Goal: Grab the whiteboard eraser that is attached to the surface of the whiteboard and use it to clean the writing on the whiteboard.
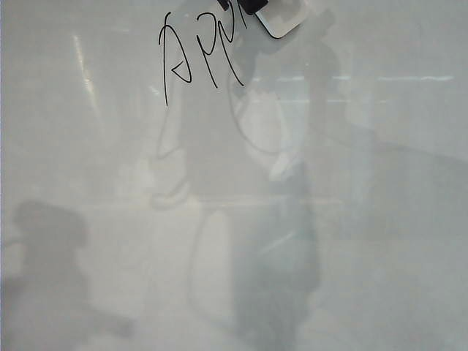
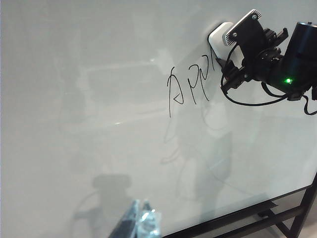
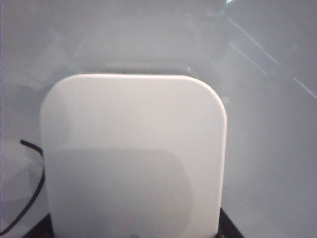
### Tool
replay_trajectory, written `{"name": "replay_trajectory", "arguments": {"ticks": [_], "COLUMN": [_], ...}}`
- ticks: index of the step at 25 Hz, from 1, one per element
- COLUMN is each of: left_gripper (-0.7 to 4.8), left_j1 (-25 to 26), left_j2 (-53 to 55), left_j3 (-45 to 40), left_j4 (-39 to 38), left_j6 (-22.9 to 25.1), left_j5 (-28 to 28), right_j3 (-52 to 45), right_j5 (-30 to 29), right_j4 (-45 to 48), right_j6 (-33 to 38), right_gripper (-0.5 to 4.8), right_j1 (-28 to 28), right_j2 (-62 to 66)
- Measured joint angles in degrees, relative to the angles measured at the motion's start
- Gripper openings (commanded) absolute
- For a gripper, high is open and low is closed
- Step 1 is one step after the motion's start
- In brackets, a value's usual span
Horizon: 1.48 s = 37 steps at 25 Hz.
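- The whiteboard eraser (image 3: 133,156) fills my right wrist view, pressed flat on the whiteboard (image 1: 365,241); from the left wrist camera I see it at the tail end of the writing (image 2: 190,89), covering the last letters — only "App" and a stroke read clearly.
- The right gripper (image 2: 237,52) has the eraser clamped between its jaws, which stand fairly wide across the block.
- The left gripper (image 2: 138,223) sits low and well away from the board's writing, just a blurred tip in its own camera; it is closed, with nothing in it.
- My worry: if the eraser tilts, only one edge would drag and leave streaks.
- If I press too hard, the block could twist out of the jaws — or the board's black stand (image 2: 277,213) could rock.
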Motion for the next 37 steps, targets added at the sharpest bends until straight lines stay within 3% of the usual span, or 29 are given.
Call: {"name": "replay_trajectory", "arguments": {"ticks": [37], "left_gripper": [-0.05], "left_j1": [0.3], "left_j2": [0.0], "left_j3": [0.0], "left_j4": [0.0], "left_j6": [0.0], "left_j5": [-0.1], "right_j3": [0.6], "right_j5": [-5.7], "right_j4": [4.3], "right_j6": [1.0], "right_gripper": [1.98], "right_j1": [5.4], "right_j2": [8.1]}}
